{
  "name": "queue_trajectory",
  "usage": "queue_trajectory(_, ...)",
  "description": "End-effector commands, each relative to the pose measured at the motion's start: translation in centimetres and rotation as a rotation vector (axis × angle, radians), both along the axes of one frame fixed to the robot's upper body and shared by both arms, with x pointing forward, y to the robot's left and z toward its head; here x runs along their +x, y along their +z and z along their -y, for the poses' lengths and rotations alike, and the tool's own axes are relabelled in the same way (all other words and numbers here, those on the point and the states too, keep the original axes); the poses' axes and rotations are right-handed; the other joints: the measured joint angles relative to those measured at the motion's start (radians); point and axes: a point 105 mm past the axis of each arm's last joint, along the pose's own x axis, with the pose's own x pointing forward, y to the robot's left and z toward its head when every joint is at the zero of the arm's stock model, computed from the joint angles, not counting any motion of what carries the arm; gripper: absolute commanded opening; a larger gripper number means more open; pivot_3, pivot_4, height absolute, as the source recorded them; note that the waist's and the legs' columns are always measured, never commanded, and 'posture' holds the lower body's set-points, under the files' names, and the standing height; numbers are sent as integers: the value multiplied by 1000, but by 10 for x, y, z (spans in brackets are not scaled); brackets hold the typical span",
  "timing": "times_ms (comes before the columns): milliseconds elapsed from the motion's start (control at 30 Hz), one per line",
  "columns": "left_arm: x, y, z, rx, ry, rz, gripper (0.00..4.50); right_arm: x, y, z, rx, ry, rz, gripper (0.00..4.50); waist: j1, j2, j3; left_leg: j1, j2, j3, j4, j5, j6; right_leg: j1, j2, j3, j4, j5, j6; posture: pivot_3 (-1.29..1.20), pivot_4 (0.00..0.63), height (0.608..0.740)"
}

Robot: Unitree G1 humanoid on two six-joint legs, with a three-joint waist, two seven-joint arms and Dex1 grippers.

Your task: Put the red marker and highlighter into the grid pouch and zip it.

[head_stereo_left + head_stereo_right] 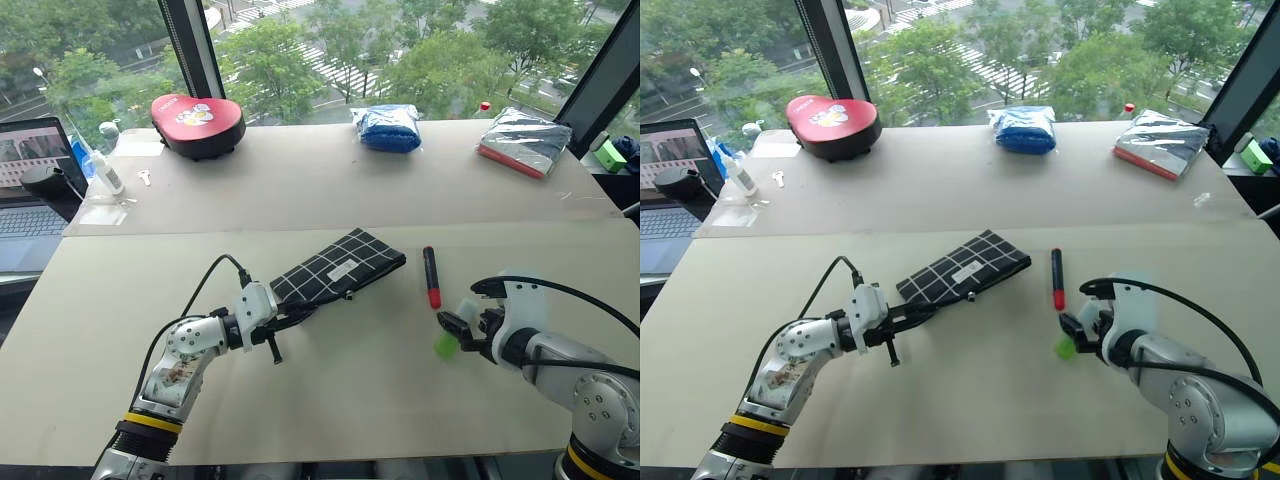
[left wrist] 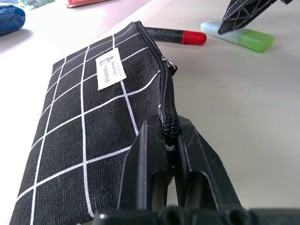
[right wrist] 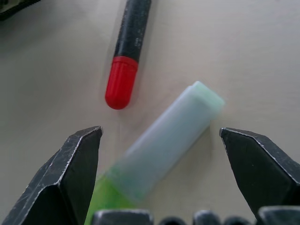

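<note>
From the head camera, the left hand (image 1: pixel 300 313) was clamped on the near end of the grid pouch (image 1: pixel 335 266), which was held up off the worktop (image 1: pixel 330 390) at that end and stretched away from that hand toward the far right. The red marker (image 1: pixel 431 276) lay just past the pouch's far end, well beyond the left hand and a bit ahead of the right hand (image 1: pixel 447 330). The right hand was spread wide and holding nothing, hanging right over the highlighter (image 1: pixel 446 343), whose green cap peeked out under its fingers. Way out past both hands, along the window side, sat a red rounded case (image 1: pixel 198 123), a blue bag (image 1: pixel 388 127) and a silver packet (image 1: pixel 524 140), with a laptop (image 1: pixel 30 190) off beyond the left hand's side. In the left wrist shot, the left hand's fingers (image 2: pixel 145 173) were pinched shut on the pouch's zipper edge, right at the end of the zip; the white label (image 2: pixel 110 69) sat further along the fabric, and the marker and highlighter (image 2: pixel 239 37) lay past the pouch's far end with the other hand's tip (image 2: pixel 241 11) above the highlighter. In the right wrist shot, the two fingers (image 3: pixel 65 178) stood far apart with the highlighter (image 3: pixel 159 150) lying slanted between them, not touched, and the marker's red cap (image 3: pixel 121 83) just beyond it, close but apart.
</note>
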Motion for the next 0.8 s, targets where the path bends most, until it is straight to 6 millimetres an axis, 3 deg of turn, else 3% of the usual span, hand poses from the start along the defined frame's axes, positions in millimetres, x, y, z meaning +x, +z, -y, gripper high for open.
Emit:
queue_trajectory(33,4,11,0,-19,9,57,0,-2,3,2,-44,-9,9,4447,-1,0,0,0,0,0,0,0,0,0,0,0,0,0,0,0,150,740)
queue_trajectory(333,7,13,6,-33,29,73,0,-5,-8,-13,-50,39,-30,4447,-5,0,0,0,0,0,0,0,0,0,0,0,0,0,0,0,150,740)
queue_trajectory(567,11,16,6,-39,43,85,0,-13,-22,-2,-93,-39,-86,4447,-2,0,0,2,0,0,0,0,0,1,1,0,0,0,0,0,150,740)
queue_trajectory(800,15,18,6,-37,46,100,0,-9,-15,17,-133,-132,-63,2233,1,0,0,6,0,0,0,-1,1,7,1,-1,-2,0,1,0,150,740)
